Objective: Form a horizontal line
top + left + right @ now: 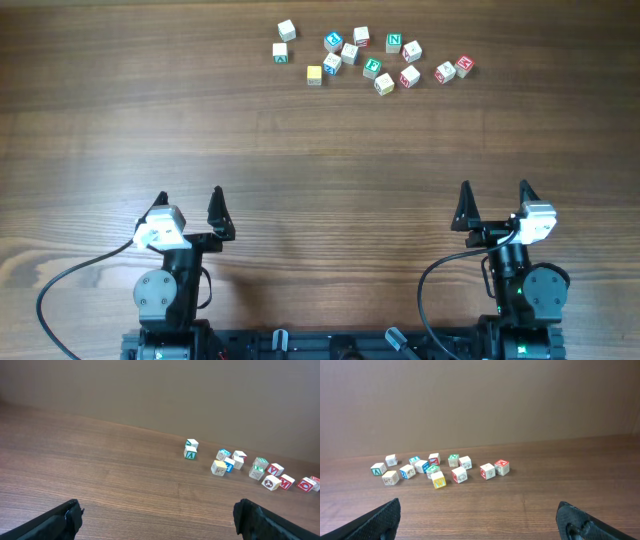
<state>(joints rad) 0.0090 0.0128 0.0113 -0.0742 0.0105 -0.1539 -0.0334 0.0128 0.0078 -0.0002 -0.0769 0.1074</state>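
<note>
While the left gripper (189, 195) and right gripper (494, 187) hang released and empty, well apart from the green-F cube (372, 67), a yellow cube (384, 84) sits just beside it and a pale cube (333, 63) near it, unaligned.

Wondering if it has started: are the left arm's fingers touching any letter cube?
Apart. The overhead view shows the left arm's fingers open at the near side, with a wide stretch of bare table between them and the letter cubes.
</note>
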